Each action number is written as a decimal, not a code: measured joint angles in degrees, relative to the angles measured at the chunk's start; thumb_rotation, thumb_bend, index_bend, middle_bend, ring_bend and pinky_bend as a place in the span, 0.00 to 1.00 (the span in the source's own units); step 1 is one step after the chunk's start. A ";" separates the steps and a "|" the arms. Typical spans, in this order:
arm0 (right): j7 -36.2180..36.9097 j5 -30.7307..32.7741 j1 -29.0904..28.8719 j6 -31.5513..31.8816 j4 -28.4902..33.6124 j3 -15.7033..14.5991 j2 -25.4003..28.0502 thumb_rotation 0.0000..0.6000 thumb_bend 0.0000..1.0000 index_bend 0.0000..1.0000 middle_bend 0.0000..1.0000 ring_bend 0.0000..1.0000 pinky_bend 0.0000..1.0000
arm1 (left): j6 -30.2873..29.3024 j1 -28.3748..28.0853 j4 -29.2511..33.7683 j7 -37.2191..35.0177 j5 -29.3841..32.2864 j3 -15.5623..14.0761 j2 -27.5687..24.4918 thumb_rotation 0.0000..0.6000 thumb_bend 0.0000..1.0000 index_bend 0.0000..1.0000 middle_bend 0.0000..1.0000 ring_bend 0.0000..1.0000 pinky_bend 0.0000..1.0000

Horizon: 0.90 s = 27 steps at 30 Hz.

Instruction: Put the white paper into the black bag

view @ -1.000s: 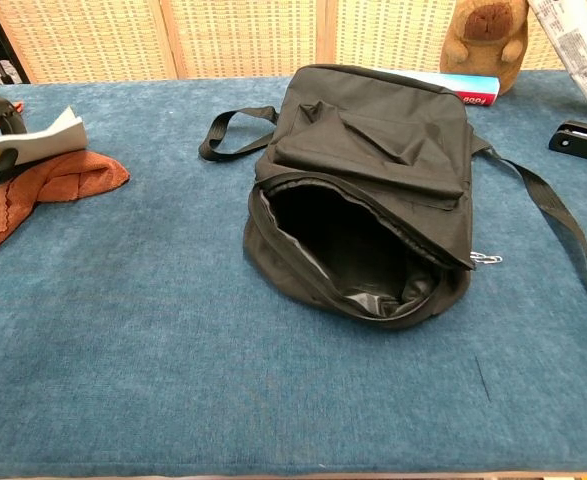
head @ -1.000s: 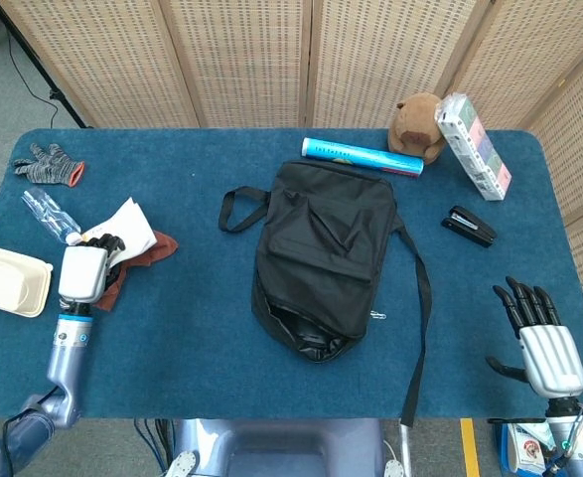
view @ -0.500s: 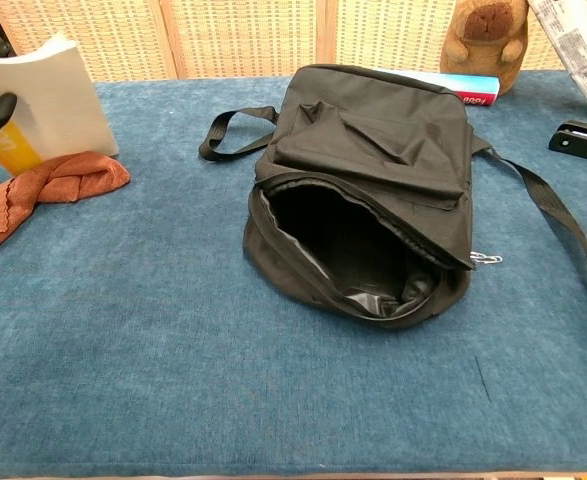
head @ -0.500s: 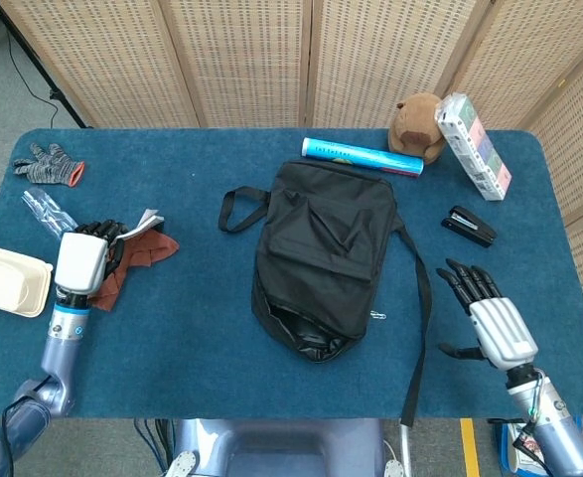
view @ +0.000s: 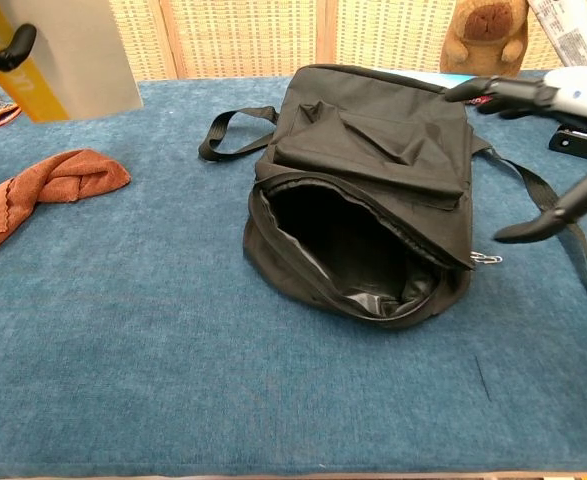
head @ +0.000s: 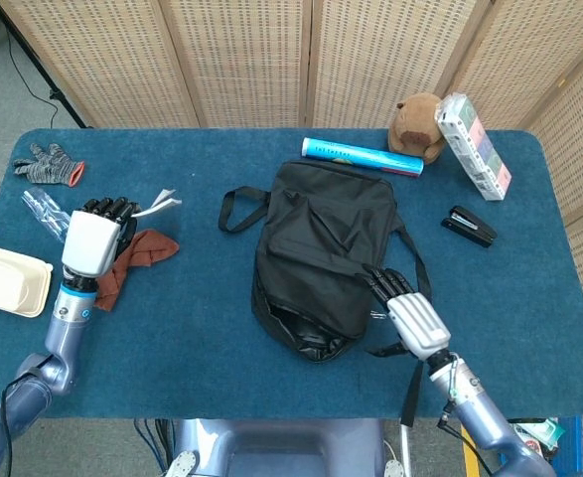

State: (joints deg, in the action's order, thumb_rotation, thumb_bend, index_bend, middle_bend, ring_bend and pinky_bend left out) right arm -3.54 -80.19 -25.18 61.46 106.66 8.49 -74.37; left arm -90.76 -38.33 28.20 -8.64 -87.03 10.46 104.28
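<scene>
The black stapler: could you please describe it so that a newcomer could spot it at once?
Start at the black bag in the middle of the blue table and look toward its far right corner. There the black stapler lies alone, below the white patterned box: small, dark, wedge-shaped.

This looks like a robot test room, not a home. A desk covered in blue carpet cloth stands in front of tall woven folding screens that wall it off. A black cable runs over the grey floor. Mixed things lie about, like a brown stuffed animal and a black stapler.
</scene>
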 measured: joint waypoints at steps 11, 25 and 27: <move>-7.86 8.37 -3.53 0.17 -1.19 2.15 -10.47 1.00 0.00 0.00 0.00 0.00 0.00 | -1.74 -2.11 5.18 2.92 -0.95 0.46 -2.56 1.00 0.57 0.80 0.59 0.60 0.70; -10.78 18.05 -7.37 -1.33 -7.27 4.64 -19.03 1.00 0.00 0.00 0.00 0.00 0.00 | -4.36 -3.63 14.78 7.95 -2.94 1.00 -8.04 1.00 0.57 0.80 0.59 0.60 0.70; -10.81 19.12 -7.65 -1.44 -7.92 4.90 -19.69 1.00 0.00 0.00 0.00 0.00 0.00 | -4.54 -3.77 16.85 9.00 -3.24 1.10 -9.23 1.00 0.57 0.80 0.59 0.60 0.70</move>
State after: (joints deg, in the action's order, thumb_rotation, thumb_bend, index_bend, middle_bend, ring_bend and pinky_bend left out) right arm -14.35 -61.07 -32.83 60.02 98.74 13.39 -94.06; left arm -95.30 -42.10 45.05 0.36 -90.27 11.55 95.05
